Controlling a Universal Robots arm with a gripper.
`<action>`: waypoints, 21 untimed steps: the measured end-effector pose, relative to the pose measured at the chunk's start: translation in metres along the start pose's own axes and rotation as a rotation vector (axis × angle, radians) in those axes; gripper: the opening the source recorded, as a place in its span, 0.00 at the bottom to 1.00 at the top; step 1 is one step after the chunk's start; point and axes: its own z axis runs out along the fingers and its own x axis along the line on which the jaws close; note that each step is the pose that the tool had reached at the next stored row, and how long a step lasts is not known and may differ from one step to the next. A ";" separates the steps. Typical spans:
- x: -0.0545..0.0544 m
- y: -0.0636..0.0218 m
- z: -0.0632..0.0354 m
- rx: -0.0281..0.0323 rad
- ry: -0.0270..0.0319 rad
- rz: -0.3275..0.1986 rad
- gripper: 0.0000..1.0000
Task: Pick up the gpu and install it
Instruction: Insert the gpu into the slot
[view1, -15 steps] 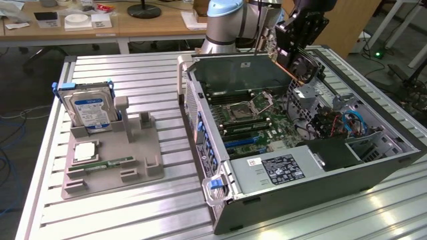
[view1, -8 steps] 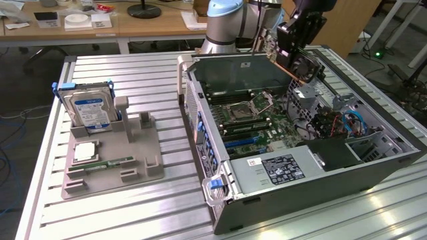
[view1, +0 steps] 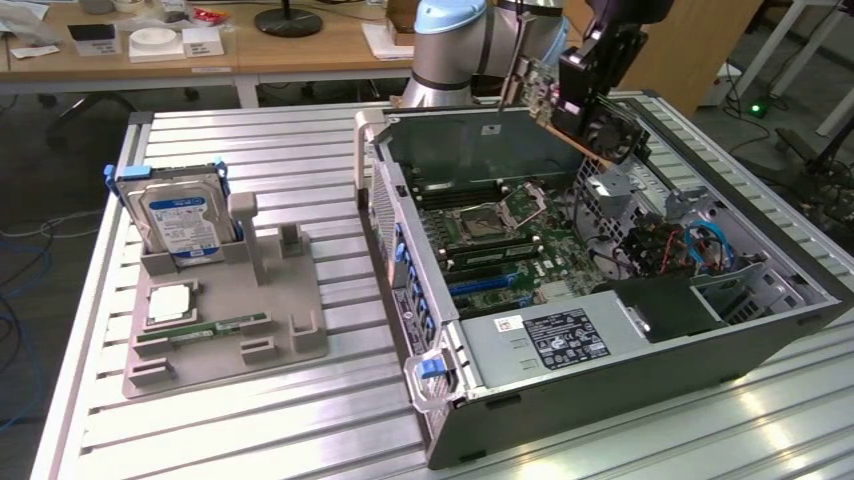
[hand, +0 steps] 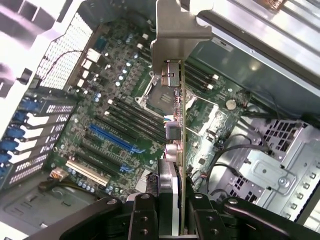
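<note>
One slatted metal table (view1: 240, 140) carries everything here. Biggest on it is an open computer case (view1: 627, 385), lying on its side toward the exterior view's right with its inside facing up. Behind the case stands the arm (view1: 461, 45), reaching over the far end of the opening.

Inside the case the motherboard (view1: 514, 235) lies bare, with a processor socket and rows of dark memory slots. The wrist view shows a long blue slot (hand: 112, 137) near a white one. A grey power supply (view1: 561, 335) with a label sits at the near end of the case.

On the exterior view's left, well apart from the case, a grey holder (view1: 287, 290) rests on the table. A hard drive (view1: 180, 220) with a blue label stands upright in its far corner. A memory stick (view1: 214, 328) lies flat in a groove near its front.

The gpu (view1: 545, 90) is up in the air above the far part of the case, tilted and clear of the motherboard. From the wrist view it is edge-on, its silver bracket (hand: 175, 25) at the end away from the wrist. The fingers (hand: 145, 215) are closed partway, one on each side of the card, gripping it.
</note>
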 end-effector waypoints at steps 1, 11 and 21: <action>0.000 0.0000 0.0000 -0.0001 0.0001 -0.011 0.29; 0.001 -0.0003 0.0000 -0.0005 0.0015 -0.126 0.29; 0.002 -0.0002 0.0000 -0.0010 0.0028 -0.242 0.29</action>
